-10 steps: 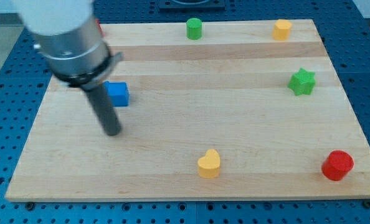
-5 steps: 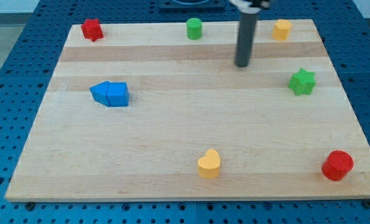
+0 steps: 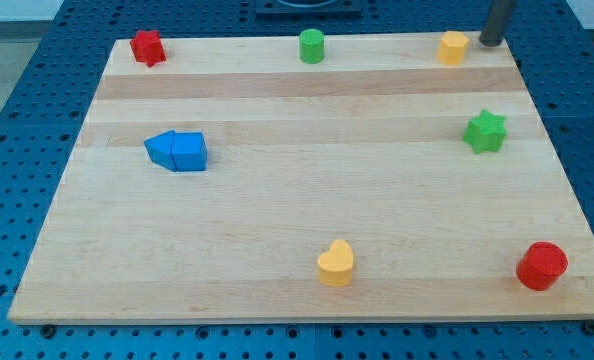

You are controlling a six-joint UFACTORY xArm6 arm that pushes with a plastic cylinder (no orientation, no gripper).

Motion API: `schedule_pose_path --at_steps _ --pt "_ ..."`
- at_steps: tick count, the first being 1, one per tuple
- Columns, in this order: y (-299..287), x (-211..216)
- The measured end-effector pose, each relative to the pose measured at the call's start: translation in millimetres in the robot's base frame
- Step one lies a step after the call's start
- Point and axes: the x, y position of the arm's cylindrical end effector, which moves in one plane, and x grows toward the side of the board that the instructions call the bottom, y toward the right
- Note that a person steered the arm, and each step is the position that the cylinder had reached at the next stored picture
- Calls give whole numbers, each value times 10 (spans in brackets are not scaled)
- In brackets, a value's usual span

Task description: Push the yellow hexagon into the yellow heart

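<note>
A: What is seen, from the largest down?

B: A wooden board (image 3: 297, 200) is shown, bearing two touching blue blocks (image 3: 176, 151) at the view's left.

A: And the task's things?

B: The yellow hexagon (image 3: 453, 47) is found at the top right; the yellow heart (image 3: 335, 264) sits well apart, near the bottom edge.

A: The rod?

B: No claw is fitted. My tip (image 3: 491, 42) is seen just right of the hexagon, apart from it.

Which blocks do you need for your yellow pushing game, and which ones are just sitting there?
Needed:
- yellow hexagon, at the view's top right
- yellow heart, near the view's bottom
- my tip, just right of the hexagon

Just sitting there:
- red star
- green cylinder
- green star
- red cylinder
- two blue blocks, touching
</note>
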Motion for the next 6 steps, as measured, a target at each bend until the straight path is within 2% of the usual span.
schedule_pose_path --at_steps 1,3,5,6 --pt "-152 10" --pt "-368 303" --pt "-776 61" --pt "-912 163"
